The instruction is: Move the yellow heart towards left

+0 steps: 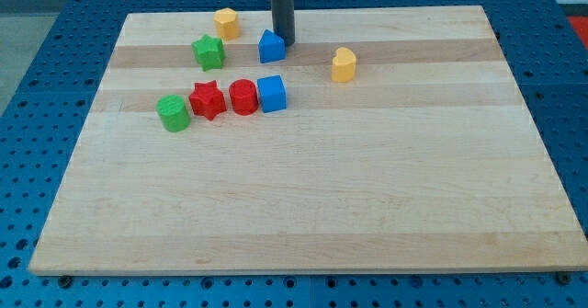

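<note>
The yellow heart (pixel 344 64) sits on the wooden board (pixel 312 198) toward the view's upper right of centre. My tip (pixel 284 42) is the lower end of a dark rod coming down from the view's top. It stands just right of and behind a blue block with a pointed top (pixel 270 46), seemingly touching it. The tip is well to the left of the yellow heart, with bare board between them.
A yellow block (pixel 227 22) sits at the top left. A green star (pixel 209 51) lies left of the blue pointed block. A row lies below: green cylinder (pixel 173 112), red star (pixel 208 99), red cylinder (pixel 243 96), blue cube (pixel 272 94).
</note>
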Tool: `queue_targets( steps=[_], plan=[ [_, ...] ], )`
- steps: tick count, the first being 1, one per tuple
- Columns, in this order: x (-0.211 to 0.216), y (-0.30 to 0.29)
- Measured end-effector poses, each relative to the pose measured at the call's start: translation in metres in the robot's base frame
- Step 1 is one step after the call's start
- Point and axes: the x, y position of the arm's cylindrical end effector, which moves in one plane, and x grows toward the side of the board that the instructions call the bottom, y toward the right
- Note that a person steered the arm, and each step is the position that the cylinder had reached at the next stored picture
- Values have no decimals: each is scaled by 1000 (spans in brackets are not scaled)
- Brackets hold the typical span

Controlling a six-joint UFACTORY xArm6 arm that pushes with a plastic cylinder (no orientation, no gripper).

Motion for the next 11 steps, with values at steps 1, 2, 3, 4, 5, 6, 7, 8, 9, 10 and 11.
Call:
queue_targets(
  steps=[1, 2, 3, 4, 5, 6, 7, 8, 9, 10, 11],
  plan=[
    [12, 51],
    [42, 120],
    [71, 163],
    [80, 167],
    [77, 135],
    [64, 116],
    [54, 111],
    [59, 95],
    [68, 85],
    [95, 98],
    [127, 100]
  ],
)
